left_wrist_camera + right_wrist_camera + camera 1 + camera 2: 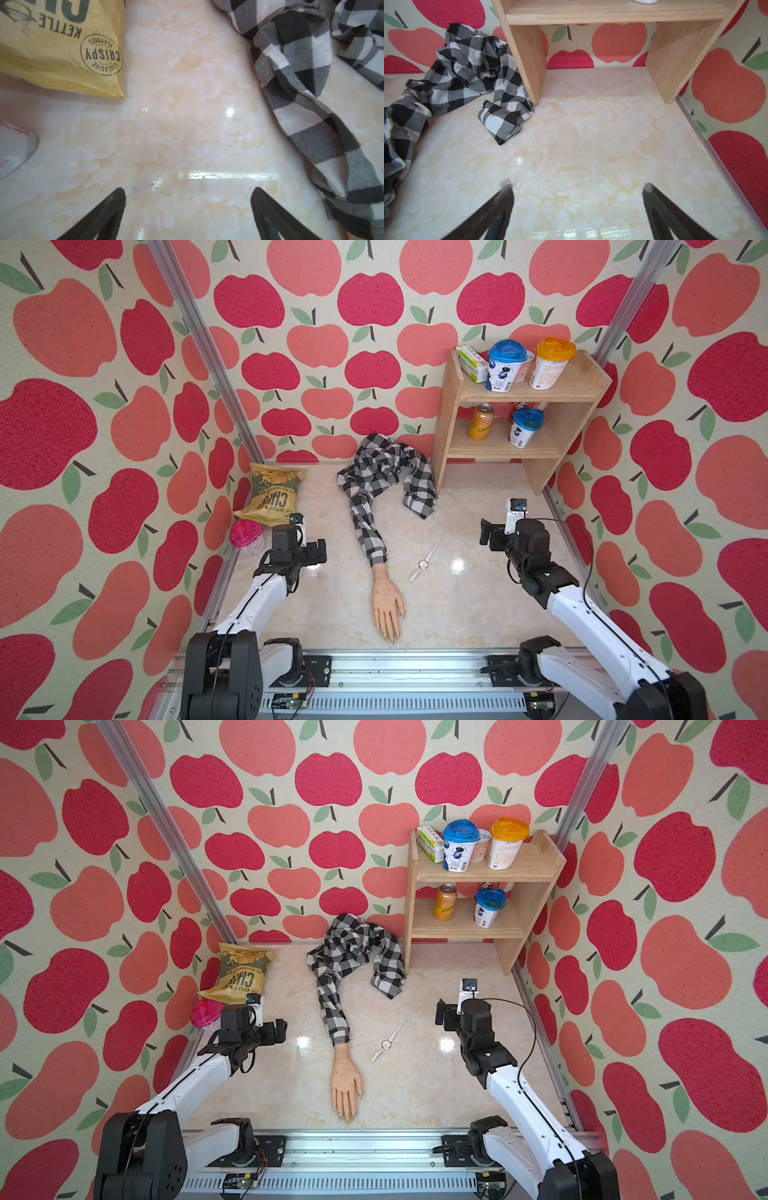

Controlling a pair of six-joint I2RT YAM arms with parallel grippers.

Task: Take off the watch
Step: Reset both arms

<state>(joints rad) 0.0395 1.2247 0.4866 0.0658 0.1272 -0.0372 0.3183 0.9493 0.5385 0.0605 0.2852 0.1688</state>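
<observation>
Setting: apple-print walls around a glossy marble-look counter (457,614).
Watch (423,563): it lies flat and unfastened on the counter, at about 1 o'clock from the mannequin hand (387,601), near it but not touching. The strap runs from 1 to 7 o'clock.
Wrist: bare below the plaid sleeve (365,514), so you can take the removal as done.
Handling: probably light, with a limp strap and a hard, slick dial. If you lift it, pinch the strap just beside the dial. Expect it to skate.
Left end effector (188,193): fingers apart and empty, at 9 o'clock of the cuff.
Right end effector (577,187): fingers apart and empty, at 2 o'clock of the watch, well apart.
</observation>
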